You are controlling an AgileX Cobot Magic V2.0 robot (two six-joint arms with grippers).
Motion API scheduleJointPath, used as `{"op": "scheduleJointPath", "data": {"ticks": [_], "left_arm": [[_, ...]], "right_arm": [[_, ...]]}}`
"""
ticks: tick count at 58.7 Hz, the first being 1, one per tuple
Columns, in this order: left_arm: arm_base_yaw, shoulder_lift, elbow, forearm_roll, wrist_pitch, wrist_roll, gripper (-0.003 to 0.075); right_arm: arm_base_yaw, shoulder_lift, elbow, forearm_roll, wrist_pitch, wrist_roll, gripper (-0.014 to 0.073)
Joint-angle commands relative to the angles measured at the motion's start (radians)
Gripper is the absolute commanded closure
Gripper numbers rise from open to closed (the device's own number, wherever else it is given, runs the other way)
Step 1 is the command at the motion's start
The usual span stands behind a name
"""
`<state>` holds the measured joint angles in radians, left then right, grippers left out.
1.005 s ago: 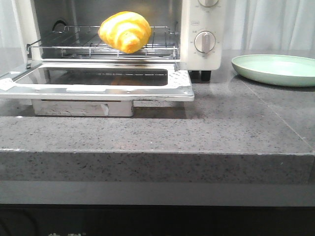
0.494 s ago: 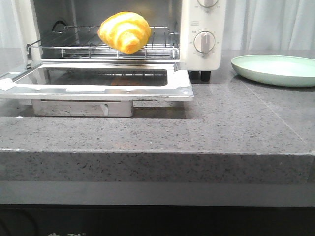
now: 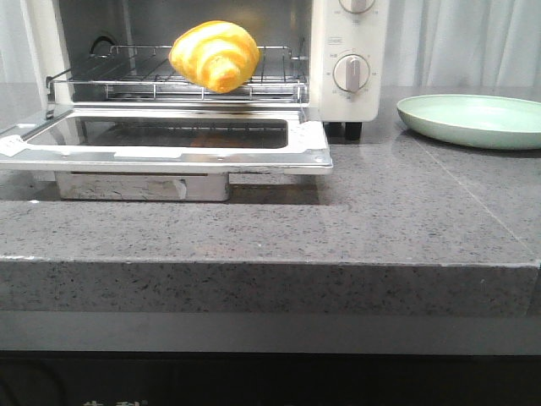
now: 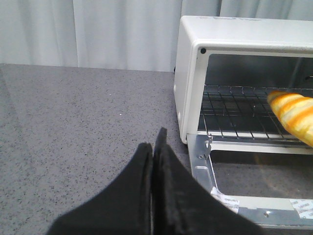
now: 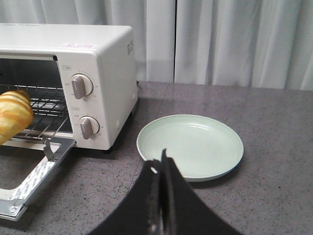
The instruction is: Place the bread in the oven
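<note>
bread (image 3: 215, 55): glossy croissant-shaped roll, golden yellow with curved orange-brown stripes, plump in the middle, tapering at the ends; sits on the rack inside the oven, toward the front edge, nothing touching it but the wires
bread, wrist views: only one end shows in each; striped tip at the frame edge in the left wrist view (image 4: 296, 116) and in the right wrist view (image 5: 13, 115)
oven (image 3: 351, 93): white, on the worktop at back left, two round knobs on the right panel, black foot under that panel
door (image 3: 169, 145): dropped fully open, lying flat toward the camera, glass pane in a metal frame, white stickers on the frame
rack (image 3: 127, 80): wire, level, inside the cavity
plate (image 3: 473, 118): pale green, round, bare, on the worktop right of the oven, apart from it
worktop (image 3: 355, 220): grey speckled stone
left pincer (image 4: 155, 147): black fingers pressed together, holding nothing, over the worktop just beside the oven's left side
right pincer (image 5: 160, 164): fingers closed against each other, holding nothing, above the worktop, short of the plate
backdrop: white curtain (image 5: 220, 39)
</note>
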<state>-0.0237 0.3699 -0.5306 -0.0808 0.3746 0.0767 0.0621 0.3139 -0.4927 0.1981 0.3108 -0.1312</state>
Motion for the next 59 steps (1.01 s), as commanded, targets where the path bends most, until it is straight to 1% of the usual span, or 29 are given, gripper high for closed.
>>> {"op": "scheduleJointPath", "data": {"ticks": [1,6,10,45,51,59], "left_arm": [[0.003,-0.049,-0.003,-0.003,-0.067,0.003,0.0741],[0.003,-0.083,0.003,-0.003,-0.063,0.003,0.0741],[0.003,-0.093,0.003,-0.003,-0.063,0.003,0.0741],[0.003,-0.093,0.005,-0.003,-0.066,0.003,0.0741],[0.003,-0.126,0.043,0.02,-0.077,0.006,0.0741],[0.003,-0.236,0.187,0.018,-0.089,0.006,0.0741]], "right_arm": [[-0.003,-0.068,0.005,-0.007,-0.078,-0.01,0.066],[-0.003,-0.13,0.008,0.006,-0.016,-0.009,0.066],[-0.003,-0.154,0.008,0.007,0.004,-0.009,0.066],[-0.003,-0.159,0.008,0.007,0.005,-0.009,0.066],[-0.003,-0.159,0.008,0.007,0.005,-0.009,0.066],[-0.003,-0.159,0.008,0.007,0.005,-0.009,0.066]]}}
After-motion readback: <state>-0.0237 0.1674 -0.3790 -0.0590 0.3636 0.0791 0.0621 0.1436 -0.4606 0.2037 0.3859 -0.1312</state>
